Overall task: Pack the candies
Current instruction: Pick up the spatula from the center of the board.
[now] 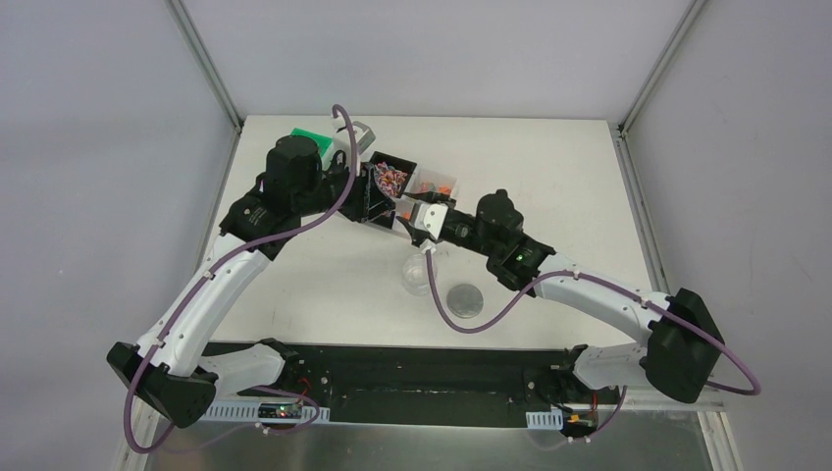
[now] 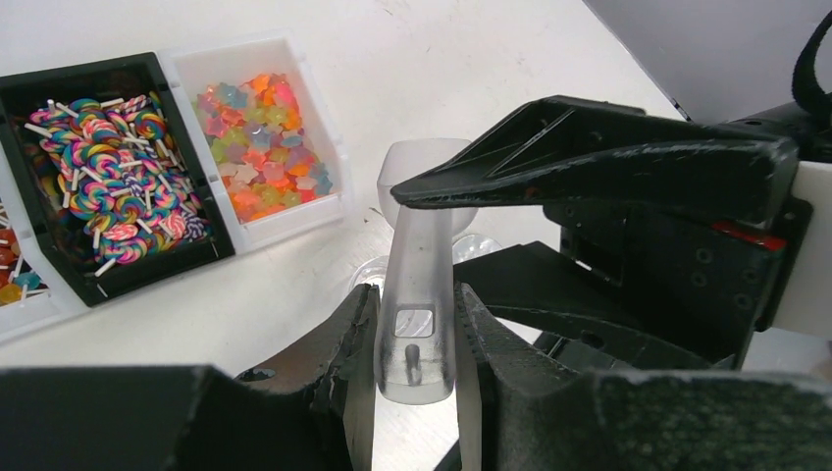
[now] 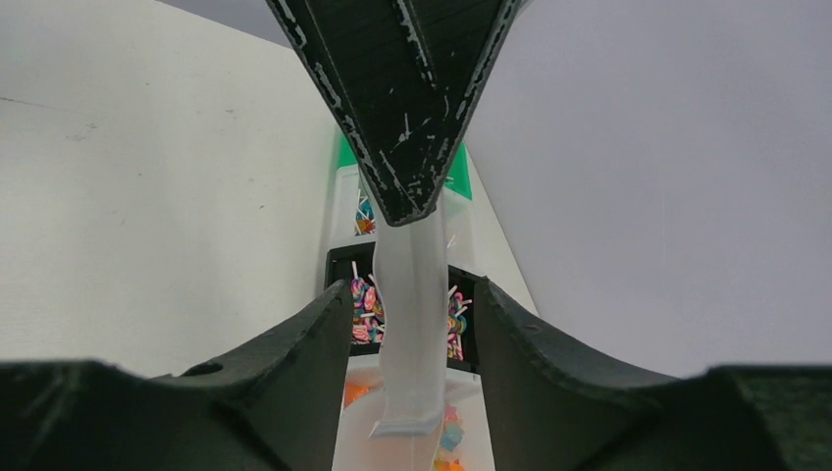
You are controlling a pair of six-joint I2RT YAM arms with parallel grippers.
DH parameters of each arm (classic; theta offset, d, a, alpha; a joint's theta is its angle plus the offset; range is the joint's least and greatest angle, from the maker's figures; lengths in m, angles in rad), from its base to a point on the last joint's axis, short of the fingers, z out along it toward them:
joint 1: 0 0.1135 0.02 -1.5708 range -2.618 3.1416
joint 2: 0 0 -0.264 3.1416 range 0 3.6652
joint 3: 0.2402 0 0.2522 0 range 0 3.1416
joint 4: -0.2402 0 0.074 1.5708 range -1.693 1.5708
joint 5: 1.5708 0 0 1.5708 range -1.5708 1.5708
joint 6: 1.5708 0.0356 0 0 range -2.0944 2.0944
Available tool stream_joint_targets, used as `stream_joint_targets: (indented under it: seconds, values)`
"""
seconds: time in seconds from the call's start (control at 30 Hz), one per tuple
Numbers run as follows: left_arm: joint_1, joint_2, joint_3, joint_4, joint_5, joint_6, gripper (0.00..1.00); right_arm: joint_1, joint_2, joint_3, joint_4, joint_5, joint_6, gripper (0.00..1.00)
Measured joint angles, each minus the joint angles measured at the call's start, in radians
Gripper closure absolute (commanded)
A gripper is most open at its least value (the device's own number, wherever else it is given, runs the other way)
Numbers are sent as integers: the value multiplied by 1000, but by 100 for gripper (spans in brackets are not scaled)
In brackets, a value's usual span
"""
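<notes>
**Plastic scoop (image 2: 420, 245), translucent, between two grippers by the candy bins**

Clenched on the handle of the scoop: left gripper (image 2: 414, 299), a finger pressed to each side, bowl end pointing away toward the right gripper. Further along the same scoop: right gripper (image 3: 412, 294), jaws parted. In its own wrist view, a strip of gap on either side of the plastic, so released and not grasping. In the left wrist view, one of its black fingers just above the bowl.

At the far middle of the table, beside both grippers: swirled multicoloured lollipop candies (image 2: 103, 177) heaped in a black rectangular bin (image 2: 59, 83). Touching that bin's right side, a white rectangular bin (image 2: 235, 64) of star-shaped orange, pink and yellow gummy candies (image 2: 260, 147).

Nearer, around mid-table: a clear round container (image 1: 420, 273). Near it, to the right and slightly nearer, apart: a grey round lid disc (image 1: 464, 297), lying flat.
</notes>
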Motion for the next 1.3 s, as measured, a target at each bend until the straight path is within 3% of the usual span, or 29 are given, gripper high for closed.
stream_joint_targets:
  seconds: [0.1, 0.3, 0.53, 0.63, 1.1, 1.3]
  values:
    - [0, 0, 0, 0, 10, -1, 100, 11, 14, 0, 11, 16, -9, 64]
    - [1, -4, 0, 0, 24, -5, 100, 23, 26, 0, 50, 34, -8, 100]
    - [1, -26, 0, 10, 20, -6, 61, 29, 27, 0, 89, 39, 16, 100]
    - [1, -37, -4, 23, 10, 1, 53, 30, 27, -3, 125, 40, 41, 100]
    - [1, -14, -13, 37, 1, 7, 34, 29, 60, -14, 223, 38, 95, 100]
    - [0, 8, -6, 47, 1, 3, 41, 30, 66, -14, 230, 34, 95, 100]
